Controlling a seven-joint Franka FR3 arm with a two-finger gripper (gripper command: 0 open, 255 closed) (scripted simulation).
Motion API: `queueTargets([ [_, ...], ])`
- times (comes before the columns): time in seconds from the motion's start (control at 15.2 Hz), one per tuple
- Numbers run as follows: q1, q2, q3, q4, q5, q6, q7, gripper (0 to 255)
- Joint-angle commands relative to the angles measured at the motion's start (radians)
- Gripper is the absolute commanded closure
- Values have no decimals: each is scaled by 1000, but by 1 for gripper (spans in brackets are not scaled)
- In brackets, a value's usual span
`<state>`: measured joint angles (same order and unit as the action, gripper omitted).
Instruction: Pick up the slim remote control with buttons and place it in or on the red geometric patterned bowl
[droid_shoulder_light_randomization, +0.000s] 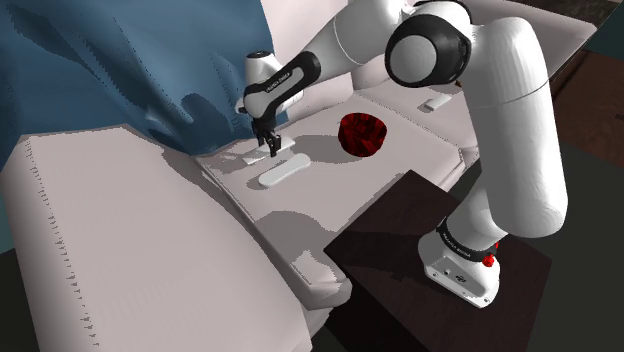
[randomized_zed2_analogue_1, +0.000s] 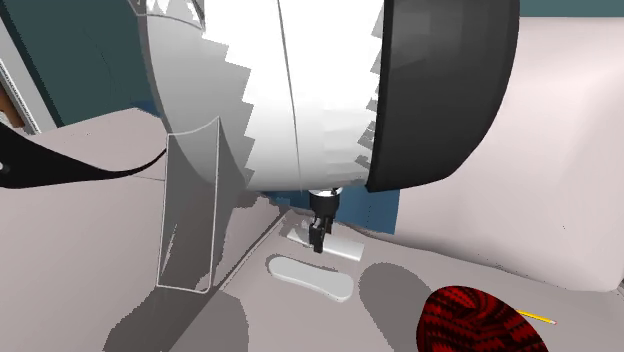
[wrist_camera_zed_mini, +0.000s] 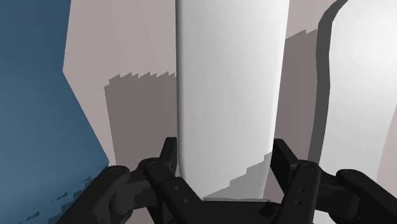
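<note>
A slim plain white remote (wrist_camera_zed_mini: 229, 76) runs lengthwise between my two black fingers, which clasp its long sides. My gripper (wrist_camera_zed_mini: 226, 149) is shut on it. In the shoulder view the gripper (droid_shoulder_light_randomization: 269, 150) points down at the remote (droid_shoulder_light_randomization: 254, 157), low over the pale cushion surface, beside the blue cloth. I cannot tell whether the remote is lifted off the surface. The red patterned bowl (droid_shoulder_light_randomization: 363, 134) stands apart, toward the shoulder view's right. In the second exterior view the gripper (randomized_zed2_analogue_1: 318, 243) is on the remote (randomized_zed2_analogue_1: 342, 247), and the bowl (randomized_zed2_analogue_1: 475, 320) sits at the lower right.
A second white oval bar (droid_shoulder_light_randomization: 283, 171) (randomized_zed2_analogue_1: 310, 277) (wrist_camera_zed_mini: 356, 95) lies just beside the held remote. A blue cloth (droid_shoulder_light_randomization: 120, 60) drapes behind. Another small white item (droid_shoulder_light_randomization: 437, 102) lies beyond the bowl. The dark stand (droid_shoulder_light_randomization: 420, 270) is at the lower right. A thin yellow stick (randomized_zed2_analogue_1: 535, 316) lies near the bowl.
</note>
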<state>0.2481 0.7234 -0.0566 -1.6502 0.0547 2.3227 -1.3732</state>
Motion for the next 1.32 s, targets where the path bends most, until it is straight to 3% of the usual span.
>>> queueTargets([
  [0.0,0,-21,-1,-3,-1,-18,0,255],
  [1.25,5,-176,-9,19,-12,-195,6,255],
])
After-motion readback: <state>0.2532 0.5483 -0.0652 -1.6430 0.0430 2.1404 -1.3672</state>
